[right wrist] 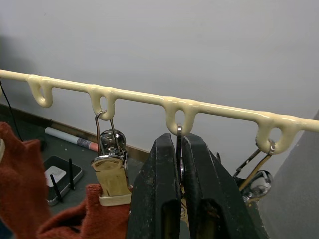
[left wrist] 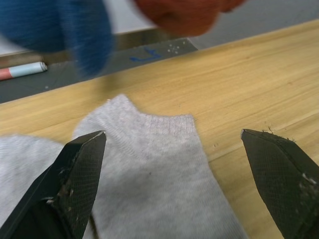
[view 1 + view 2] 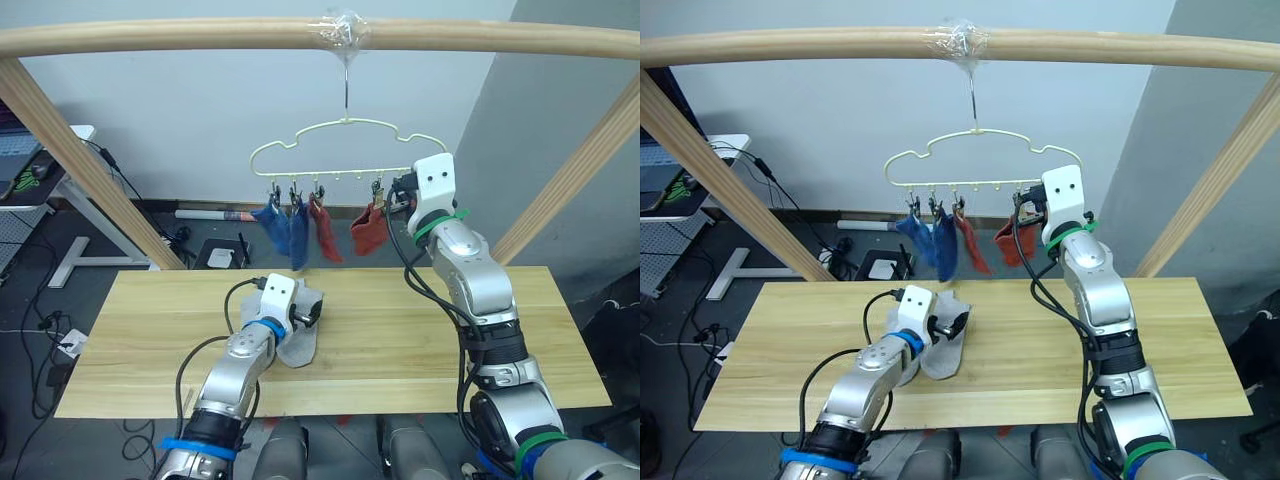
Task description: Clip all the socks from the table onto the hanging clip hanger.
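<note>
Your left gripper (image 2: 172,184) hangs spread over the grey sock (image 3: 296,335) near the table's back edge; your right gripper (image 1: 180,164) pinches a clip (image 1: 178,149) on the clip hanger (image 3: 340,140).

I see a round wooden pole frame (image 3: 200,38) overhead, cables (image 3: 130,190) and a white desk leg (image 3: 75,262) far left.

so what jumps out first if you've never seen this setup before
Four socks already dangle from the clip hanger under the wooden pole: two blue socks on the left, two rust red socks beside them. The right claw is raised to the hanger's lower bar, pinched shut on a clip's wire. On the table, the open left claw hovers over grey socks.
</note>
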{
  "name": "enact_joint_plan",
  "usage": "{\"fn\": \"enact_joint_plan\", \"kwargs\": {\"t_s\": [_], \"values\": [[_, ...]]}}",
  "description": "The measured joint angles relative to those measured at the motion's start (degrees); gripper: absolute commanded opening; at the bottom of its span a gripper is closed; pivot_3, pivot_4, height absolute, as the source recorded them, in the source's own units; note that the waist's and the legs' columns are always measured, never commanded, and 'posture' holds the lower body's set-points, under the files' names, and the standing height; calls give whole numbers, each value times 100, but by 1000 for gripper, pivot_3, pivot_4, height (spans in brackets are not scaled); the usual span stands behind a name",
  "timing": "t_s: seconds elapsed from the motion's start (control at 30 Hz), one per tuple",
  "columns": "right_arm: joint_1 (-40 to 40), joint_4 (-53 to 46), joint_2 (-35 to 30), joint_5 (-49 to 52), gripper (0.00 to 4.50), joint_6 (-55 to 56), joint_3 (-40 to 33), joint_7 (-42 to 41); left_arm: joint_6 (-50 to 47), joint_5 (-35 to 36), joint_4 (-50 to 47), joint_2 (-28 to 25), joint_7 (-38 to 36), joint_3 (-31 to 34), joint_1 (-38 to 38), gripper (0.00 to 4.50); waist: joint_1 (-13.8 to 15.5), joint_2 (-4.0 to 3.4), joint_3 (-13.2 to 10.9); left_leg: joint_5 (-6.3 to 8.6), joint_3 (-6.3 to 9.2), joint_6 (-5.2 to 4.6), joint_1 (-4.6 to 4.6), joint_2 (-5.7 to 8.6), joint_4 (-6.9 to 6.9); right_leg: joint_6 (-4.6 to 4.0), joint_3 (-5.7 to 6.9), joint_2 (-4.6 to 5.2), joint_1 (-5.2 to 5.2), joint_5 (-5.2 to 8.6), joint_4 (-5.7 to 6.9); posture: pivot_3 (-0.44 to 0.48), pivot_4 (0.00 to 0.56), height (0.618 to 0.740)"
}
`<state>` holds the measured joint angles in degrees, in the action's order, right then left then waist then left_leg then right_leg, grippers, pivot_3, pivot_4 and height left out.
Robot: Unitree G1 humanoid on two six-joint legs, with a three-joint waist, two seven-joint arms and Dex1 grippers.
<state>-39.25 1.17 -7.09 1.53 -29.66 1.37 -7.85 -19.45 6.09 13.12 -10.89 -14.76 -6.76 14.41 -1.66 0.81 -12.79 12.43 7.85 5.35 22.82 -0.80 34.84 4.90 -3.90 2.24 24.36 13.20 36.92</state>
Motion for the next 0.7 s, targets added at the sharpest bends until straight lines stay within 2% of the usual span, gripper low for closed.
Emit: {"fn": "enact_joint_plan", "kwargs": {"t_s": [0.23, 0.33, 0.7], "values": [[27, -86, 5, -1, 0, -99, -10, 43, 208, -220, 882, 97, 22, 26, 257, 4489, -5, -1, 1, 0, 1, 0, -2, 0, 1, 7, 0, 0, -2, -4, 2, 52, 226, 740], [28, -88, 5, -1, 0, -113, -11, 44, 250, -289, 921, 95, -139, -22, 262, 3920, -7, -1, 1, 0, 0, 1, -7, 0, 2, 9, 0, 0, -6, -5, 2, 50, 222, 740], [27, -88, -98, 0, 0, -113, -11, 7, 521, -606, 717, 5, -534, -385, -37, 936, -4, -3, 3, 0, 0, 1, -6, 1, 2, 9, 0, 1, -7, -5, 0, 45, 206, 740]]}}
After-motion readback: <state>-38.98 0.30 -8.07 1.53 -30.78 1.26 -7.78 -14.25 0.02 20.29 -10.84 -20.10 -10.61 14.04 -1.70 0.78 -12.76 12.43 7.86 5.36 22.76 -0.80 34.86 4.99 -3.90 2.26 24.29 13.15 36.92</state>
